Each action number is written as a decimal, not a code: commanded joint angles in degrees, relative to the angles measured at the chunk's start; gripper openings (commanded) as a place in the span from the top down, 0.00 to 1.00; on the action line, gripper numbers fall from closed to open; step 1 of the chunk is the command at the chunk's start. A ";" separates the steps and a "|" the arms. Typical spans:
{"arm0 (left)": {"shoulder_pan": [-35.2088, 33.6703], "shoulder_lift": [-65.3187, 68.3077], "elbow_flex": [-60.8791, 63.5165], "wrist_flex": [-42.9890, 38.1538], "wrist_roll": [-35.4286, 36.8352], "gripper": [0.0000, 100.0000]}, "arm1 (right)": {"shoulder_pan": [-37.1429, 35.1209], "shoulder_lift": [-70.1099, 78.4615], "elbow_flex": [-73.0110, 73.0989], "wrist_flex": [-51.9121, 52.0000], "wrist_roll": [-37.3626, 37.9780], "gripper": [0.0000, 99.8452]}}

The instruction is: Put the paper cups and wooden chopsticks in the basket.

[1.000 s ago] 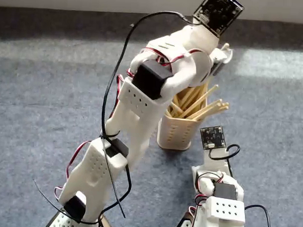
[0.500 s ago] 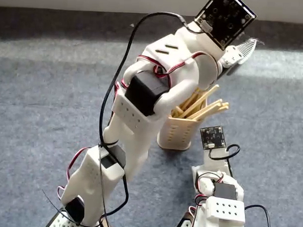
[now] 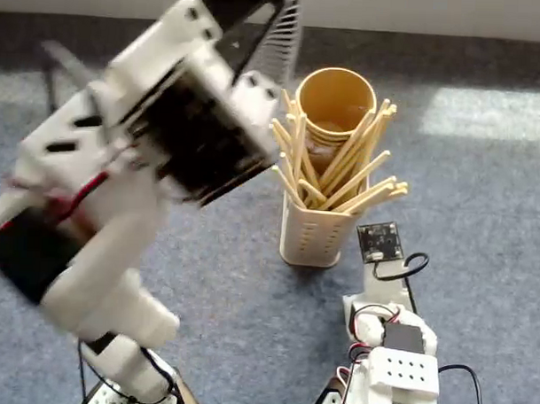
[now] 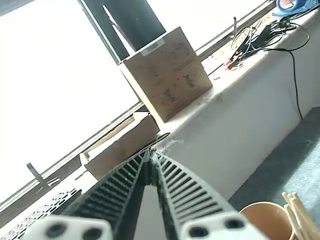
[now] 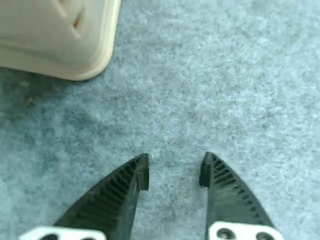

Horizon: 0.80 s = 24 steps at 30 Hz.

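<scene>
A cream basket stands upright on the grey carpet and holds a paper cup with several wooden chopsticks fanned around it. My left gripper hangs high up, to the left of the basket, shut with nothing in it. In the left wrist view its ribbed fingers meet at the tips of the gripper, with the cup rim and chopstick ends far below. My right gripper stands open just over the carpet, a short way from the basket's base.
The right arm sits low in front of the basket. The raised left arm fills the space left of the basket. A cardboard box and cables lie on a white ledge behind the carpet.
The left arm has lifted off the basket and swung up and to the left, uncovering the cup and chopsticks. The right arm has stayed still.
</scene>
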 commanded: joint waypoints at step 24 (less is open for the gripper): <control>-60.35 -84.35 86.11 10.99 20.22 0.99 | 13.41 -31.25 -58.42 49.98 -2.81 1.00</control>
